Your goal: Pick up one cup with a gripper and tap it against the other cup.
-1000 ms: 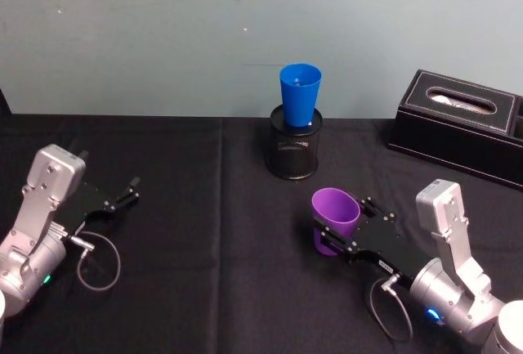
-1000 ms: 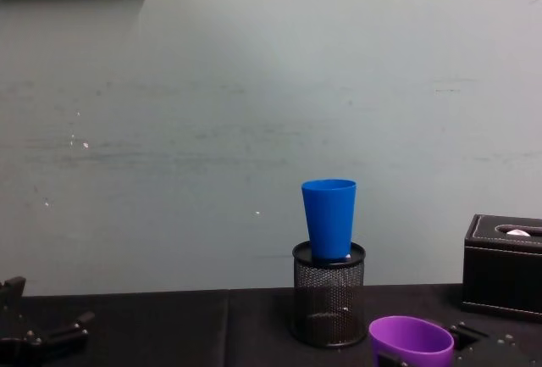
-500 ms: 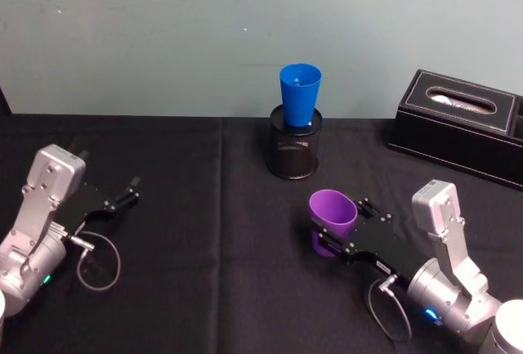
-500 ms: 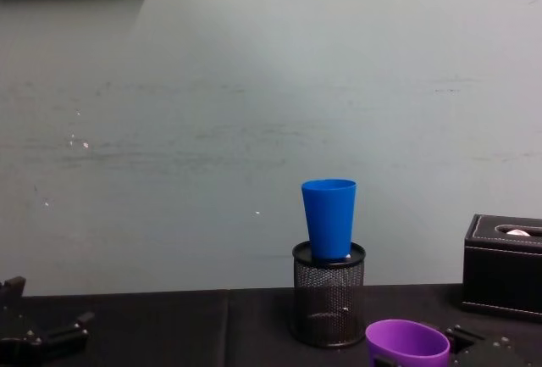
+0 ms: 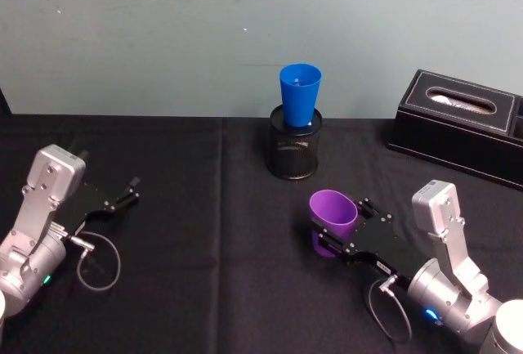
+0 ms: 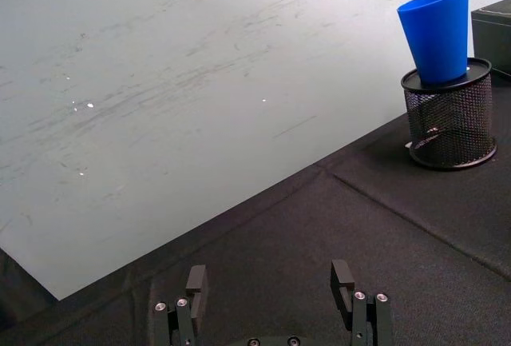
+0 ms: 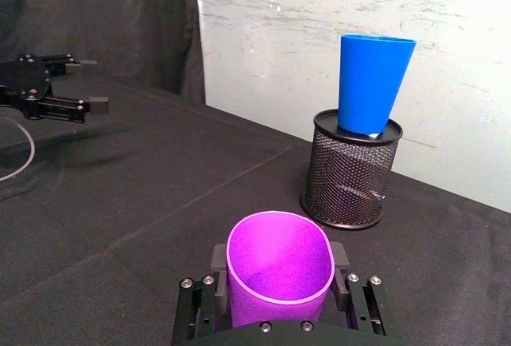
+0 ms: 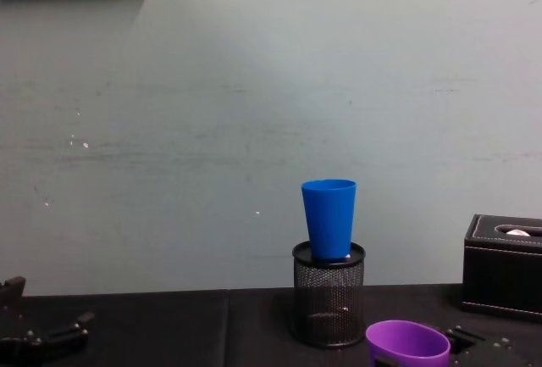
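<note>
My right gripper (image 5: pixel 335 235) (image 7: pixel 275 294) is shut on the purple cup (image 5: pixel 333 219) (image 7: pixel 279 268) (image 8: pixel 407 343), squeezing its rim into an oval just above the black table. The blue cup (image 5: pixel 299 95) (image 7: pixel 371 84) (image 8: pixel 329 218) (image 6: pixel 438 32) stands upright on top of a black mesh pen holder (image 5: pixel 294 143) (image 7: pixel 350 169) (image 8: pixel 329 293) (image 6: pixel 449 119), farther back and a little left of the purple cup, with a clear gap between them. My left gripper (image 5: pixel 128 191) (image 6: pixel 270 282) rests open at the table's left side, holding nothing.
A black leather tissue box (image 5: pixel 462 123) (image 8: pixel 504 264) stands at the back right. The black cloth-covered table (image 5: pixel 204 231) has open room between the two arms. A pale wall (image 8: pixel 254 113) rises right behind the pen holder.
The right gripper has held the purple cup still over the last second. The left arm has not moved.
</note>
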Controlling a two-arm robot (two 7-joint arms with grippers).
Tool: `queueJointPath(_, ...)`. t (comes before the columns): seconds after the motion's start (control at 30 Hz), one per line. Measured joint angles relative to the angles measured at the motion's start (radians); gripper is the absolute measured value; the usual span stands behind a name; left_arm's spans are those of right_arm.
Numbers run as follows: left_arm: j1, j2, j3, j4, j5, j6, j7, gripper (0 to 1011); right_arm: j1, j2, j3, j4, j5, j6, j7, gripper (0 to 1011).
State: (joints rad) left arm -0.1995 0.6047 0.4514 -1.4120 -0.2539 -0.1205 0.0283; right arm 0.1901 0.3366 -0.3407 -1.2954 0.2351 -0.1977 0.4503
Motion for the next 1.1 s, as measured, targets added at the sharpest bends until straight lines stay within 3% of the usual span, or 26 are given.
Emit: queueJointPath(1.1,0.000,0.000,0.000,0.000,0.000,0.000,0.000,1012,-0.001,0.000,0.001,-0.002,0.001,0.000,0.000,738)
